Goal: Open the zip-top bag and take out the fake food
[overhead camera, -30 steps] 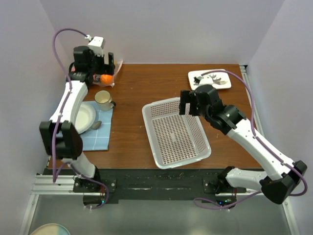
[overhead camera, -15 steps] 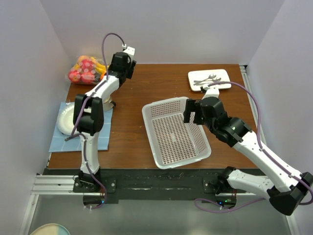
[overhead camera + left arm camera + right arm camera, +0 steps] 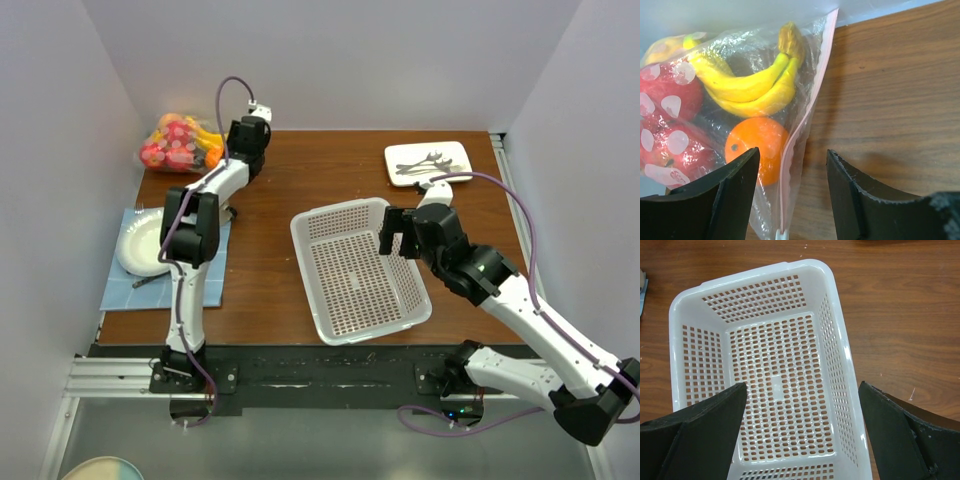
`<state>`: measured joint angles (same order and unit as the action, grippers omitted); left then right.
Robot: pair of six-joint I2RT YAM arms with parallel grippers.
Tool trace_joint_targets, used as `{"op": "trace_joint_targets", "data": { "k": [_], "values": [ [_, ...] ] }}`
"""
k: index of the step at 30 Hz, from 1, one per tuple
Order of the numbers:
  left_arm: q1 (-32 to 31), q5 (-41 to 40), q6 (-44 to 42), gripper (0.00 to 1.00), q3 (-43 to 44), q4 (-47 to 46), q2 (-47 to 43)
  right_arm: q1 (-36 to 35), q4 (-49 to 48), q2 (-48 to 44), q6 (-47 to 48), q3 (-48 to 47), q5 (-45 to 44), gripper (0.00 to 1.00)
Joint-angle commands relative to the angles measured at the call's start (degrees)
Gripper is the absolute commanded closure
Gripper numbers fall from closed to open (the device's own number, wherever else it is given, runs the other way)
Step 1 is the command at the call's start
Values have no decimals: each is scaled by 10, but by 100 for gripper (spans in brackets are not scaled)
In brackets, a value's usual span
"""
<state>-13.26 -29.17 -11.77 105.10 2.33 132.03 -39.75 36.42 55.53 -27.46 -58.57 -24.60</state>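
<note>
At the far left corner of the table, the left gripper has its two dark fingers partly apart, and I can see nothing clamped between them. The pink zip strip of the zip-top bag runs down through the gap between the fingers, touching neither one as far as I can tell. That bag lies on the wood against the back wall, with the fake food inside it: a yellow banana at the top, an orange just below it beside the left finger, and red pieces with white spots further left.

Over on the right, the right gripper is spread wide and empty, hovering above the white perforated basket that sits mid-table. Behind it, at the far right edge, a white tray carries cutlery. Near the left arm's base, a white plate rests on a blue cloth, well apart from the bag
</note>
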Motion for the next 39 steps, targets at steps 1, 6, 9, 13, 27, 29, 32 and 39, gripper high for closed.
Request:
{"op": "trace_joint_targets", "data": {
  "k": [1,6,9,13,27,29,32,39],
  "values": [
    [-2,-40,-23,39,-9,-73,20,-2,0,-15,-10,-8,-14,2],
    [0,-63,-53,39,-3,-100,53,-2,12,-23,-14,-6,-13,2],
    [0,-69,-62,39,12,-97,73,-2,19,-25,-14,-8,-14,2],
    [2,-74,-62,42,32,-96,93,-2,26,-26,-11,-16,-15,2],
    [-15,-15,-45,100,39,-69,-23,-2,3,-9,-6,-9,1,3],
    [-26,-4,-42,100,66,-49,-58,-2,-4,-3,-1,-9,4,3],
    [-35,24,-32,100,83,-2,-116,-2,-15,13,7,-9,3,3],
    [-37,87,-5,100,60,57,-247,-2,-37,56,15,-2,8,4]
  ]
}}
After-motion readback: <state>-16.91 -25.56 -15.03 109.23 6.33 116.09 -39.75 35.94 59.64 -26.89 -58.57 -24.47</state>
